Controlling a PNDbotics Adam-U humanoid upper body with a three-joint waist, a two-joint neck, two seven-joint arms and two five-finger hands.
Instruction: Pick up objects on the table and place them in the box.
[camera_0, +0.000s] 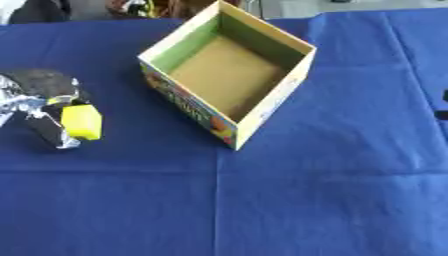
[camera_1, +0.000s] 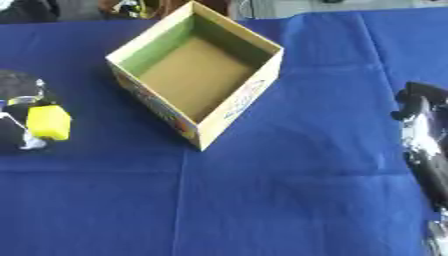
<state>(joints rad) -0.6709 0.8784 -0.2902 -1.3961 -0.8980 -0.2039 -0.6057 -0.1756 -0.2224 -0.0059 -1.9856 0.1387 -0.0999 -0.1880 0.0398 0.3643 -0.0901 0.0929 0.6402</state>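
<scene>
My left hand (camera_0: 44, 107) sits at nine o'clock on the blue-covered surface (camera_0: 306, 200), its fingers curled round a yellow block (camera_0: 81, 121), which it holds just above the cloth. The open cardboard box (camera_0: 262, 107) stands at twelve o'clock, turned corner-on to me, well apart from the block; its brown floor and green inner wall show, with nothing visible inside. My right hand (camera_1: 424, 135) lies at three o'clock along the edge of the right eye view, touching no object; I cannot tell how its fingers are set.
</scene>
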